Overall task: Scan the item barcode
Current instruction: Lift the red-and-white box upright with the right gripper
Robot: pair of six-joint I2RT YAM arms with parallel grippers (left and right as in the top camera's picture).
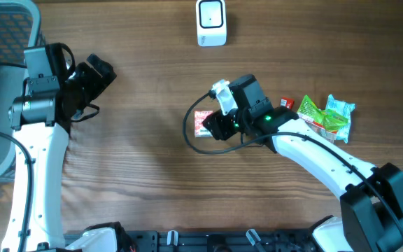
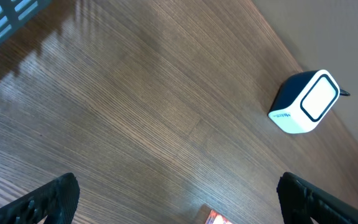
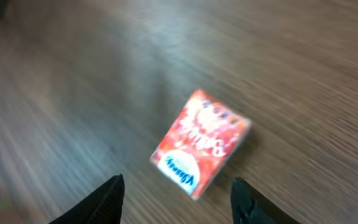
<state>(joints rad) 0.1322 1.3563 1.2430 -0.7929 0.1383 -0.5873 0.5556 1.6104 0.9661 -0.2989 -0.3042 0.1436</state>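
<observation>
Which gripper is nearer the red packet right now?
Right. The right gripper hangs open just above the red packet; the left gripper is far off to the packet's left.

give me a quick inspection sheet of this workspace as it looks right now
surface: wooden table, no spills seen
job's things: red packet lying flat on the table; white scanner at the far edge
clutter: green snack packets beside the right arm
grippers: left gripper open, empty; right gripper open above the red packet, not touching it
cables: black cable loops off the right wrist
surroundings: plastic basket at the far left corner
</observation>
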